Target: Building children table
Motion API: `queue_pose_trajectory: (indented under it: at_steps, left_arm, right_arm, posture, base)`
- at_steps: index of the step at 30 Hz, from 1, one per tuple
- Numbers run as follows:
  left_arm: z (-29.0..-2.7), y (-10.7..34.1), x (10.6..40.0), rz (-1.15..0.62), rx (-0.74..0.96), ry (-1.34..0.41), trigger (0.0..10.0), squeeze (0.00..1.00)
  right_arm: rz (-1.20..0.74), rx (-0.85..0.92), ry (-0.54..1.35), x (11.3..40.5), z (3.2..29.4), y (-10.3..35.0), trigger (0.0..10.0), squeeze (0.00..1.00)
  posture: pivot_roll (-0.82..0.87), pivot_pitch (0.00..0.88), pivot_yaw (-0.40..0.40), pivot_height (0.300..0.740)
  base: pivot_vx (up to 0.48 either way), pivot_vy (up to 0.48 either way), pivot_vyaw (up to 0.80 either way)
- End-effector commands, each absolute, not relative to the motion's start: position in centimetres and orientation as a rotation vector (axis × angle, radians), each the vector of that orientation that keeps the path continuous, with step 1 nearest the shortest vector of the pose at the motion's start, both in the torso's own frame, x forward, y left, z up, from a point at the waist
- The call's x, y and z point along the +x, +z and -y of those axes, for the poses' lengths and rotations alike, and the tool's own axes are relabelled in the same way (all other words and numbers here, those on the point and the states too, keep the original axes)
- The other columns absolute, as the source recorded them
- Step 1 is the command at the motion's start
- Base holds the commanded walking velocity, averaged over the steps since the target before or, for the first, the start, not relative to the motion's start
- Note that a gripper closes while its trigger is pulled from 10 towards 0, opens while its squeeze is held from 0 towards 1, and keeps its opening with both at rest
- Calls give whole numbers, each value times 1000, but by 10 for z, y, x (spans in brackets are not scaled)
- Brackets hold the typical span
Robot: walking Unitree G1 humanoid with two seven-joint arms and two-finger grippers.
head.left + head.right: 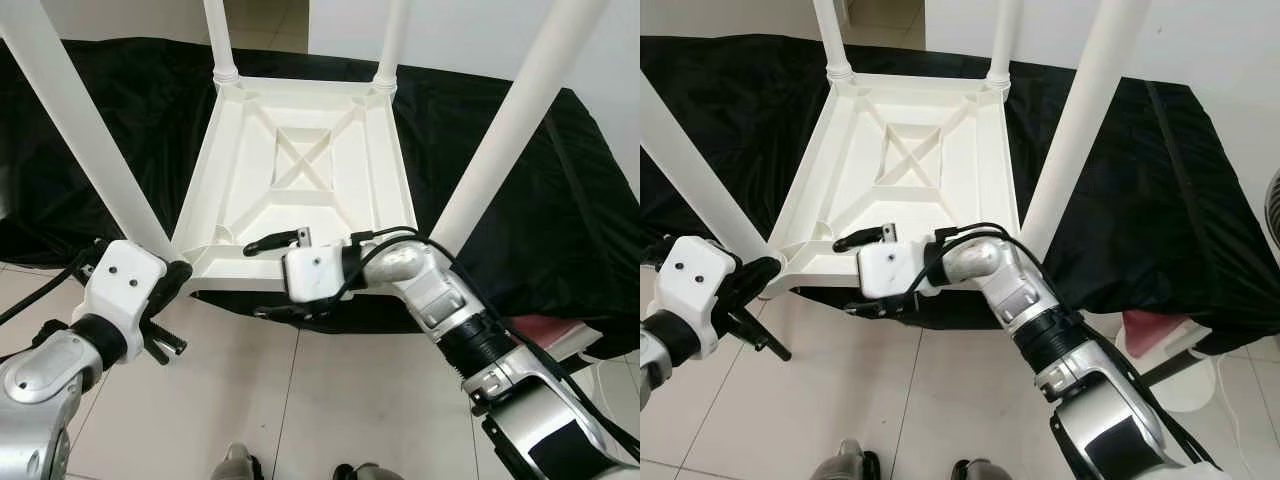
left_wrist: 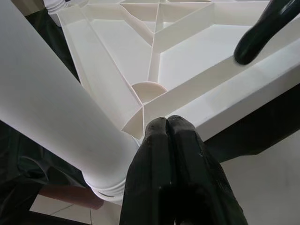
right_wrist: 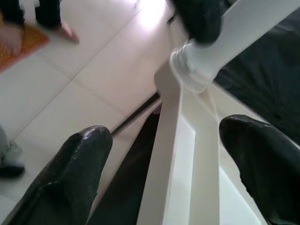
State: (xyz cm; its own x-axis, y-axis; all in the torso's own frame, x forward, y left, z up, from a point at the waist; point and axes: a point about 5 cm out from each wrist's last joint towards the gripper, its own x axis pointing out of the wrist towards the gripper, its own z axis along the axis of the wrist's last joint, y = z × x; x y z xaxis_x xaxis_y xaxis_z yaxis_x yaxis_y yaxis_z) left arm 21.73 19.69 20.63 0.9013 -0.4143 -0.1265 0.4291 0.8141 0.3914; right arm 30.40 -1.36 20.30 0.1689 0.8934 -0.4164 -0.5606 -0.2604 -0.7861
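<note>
Table [image 1: 300, 160], four legs [image 1: 75, 130], upturned.

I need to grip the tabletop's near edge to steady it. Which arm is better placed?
Right. The right gripper is open and straddles the near rim of the upturned tabletop. The left gripper is shut, at the corner by the near-left leg.
</note>
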Motion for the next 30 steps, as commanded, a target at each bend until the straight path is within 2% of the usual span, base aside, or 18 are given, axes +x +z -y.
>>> queue_pose_trajectory:
  at_steps: [1, 7, 13, 21, 26, 27, 28, 29, 30]
  left_arm:
    - [-198, 207, 214, -46, 436, -446, 10000, 0]
    - [-199, 208, 216, -38, 422, -428, 10000, 0]
    - [-199, 208, 217, -36, 416, -414, 10000, 0]
    - [-201, 207, 217, -37, 409, -404, 10000, 0]
    - [-204, 209, 216, -39, 411, -388, 10000, 0]
    - [-204, 209, 214, -38, 411, -381, 10000, 0]
    - [-204, 209, 214, -38, 411, -381, 10000, 0]
    - [-205, 209, 214, -39, 411, -378, 10000, 0]
    - [-205, 209, 214, -39, 412, -376, 10000, 0]
  right_arm:
    - [333, -1212, 1451, 305, 13, 193, 10000, 0]
    - [160, -1172, 1358, 322, 11, 178, 10000, 0]
    - [104, -1103, 1319, 327, 6, 170, 10000, 0]
    - [134, -1016, 1333, 324, -19, 172, 10000, 0]
    - [160, -1033, 1325, 325, -38, 171, 10000, 0]
    - [165, -1049, 1322, 325, -44, 171, 9451, 0]
    - [165, -1049, 1322, 325, -44, 171, 9451, 0]
    - [164, -1069, 1321, 326, -46, 171, 8510, 0]
    - [154, -1084, 1317, 327, -47, 169, 6627, 0]
  posture:
    - [64, 148, 8, 740]
    - [62, 146, -1, 740]
    - [58, 145, -6, 740]
    - [65, 146, -11, 740]
    - [85, 149, -19, 740]
    - [91, 146, -27, 740]
    - [91, 146, -27, 740]
    - [92, 146, -28, 740]
    - [94, 146, -32, 740]
  base:
    - [0, 0, 0]
    - [0, 0, 0]
    - [0, 0, 0]
    - [0, 0, 0]
    - [0, 0, 0]
    - [0, 0, 0]
    - [0, 0, 0]
    - [0, 0, 0]
    - [0, 0, 0]
